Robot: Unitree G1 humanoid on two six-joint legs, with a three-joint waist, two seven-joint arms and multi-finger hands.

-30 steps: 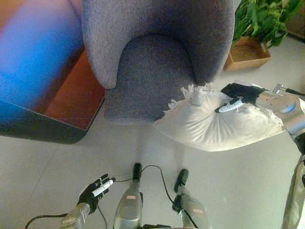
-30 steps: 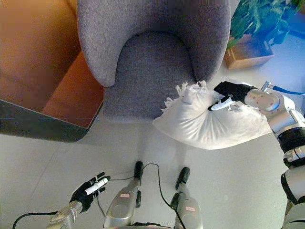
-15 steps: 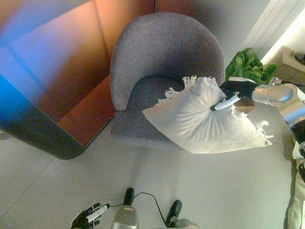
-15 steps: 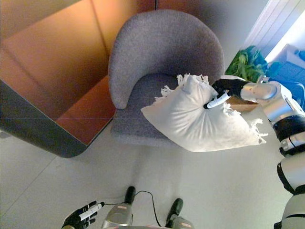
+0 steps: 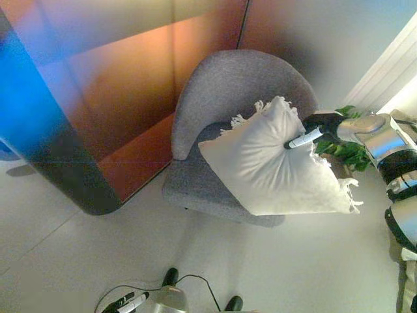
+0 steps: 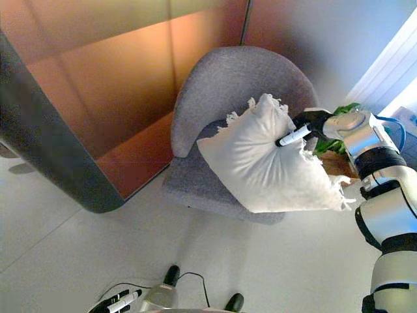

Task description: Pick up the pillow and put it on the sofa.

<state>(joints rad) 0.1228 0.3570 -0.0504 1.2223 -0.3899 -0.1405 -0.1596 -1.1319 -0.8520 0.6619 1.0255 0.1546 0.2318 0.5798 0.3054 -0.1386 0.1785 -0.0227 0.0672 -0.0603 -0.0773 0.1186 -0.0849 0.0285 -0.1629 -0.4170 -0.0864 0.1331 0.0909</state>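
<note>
Meanwhile, the right hand (image 5: 317, 130) had swung the pillow (image 5: 273, 163) up from beside the sofa's (image 5: 228, 98) front right corner, where it hung over the floor 1 second before, and now held it over the seat. Its fingers stayed pinched into the upper right edge of the cloth. I judged only lowering and letting go remained. The pillow was white and plump, tasselled at its corners, hanging tilted, its lower corner past the seat's right edge. The left hand (image 6: 117, 304) hung low with fingers relaxed.
</note>
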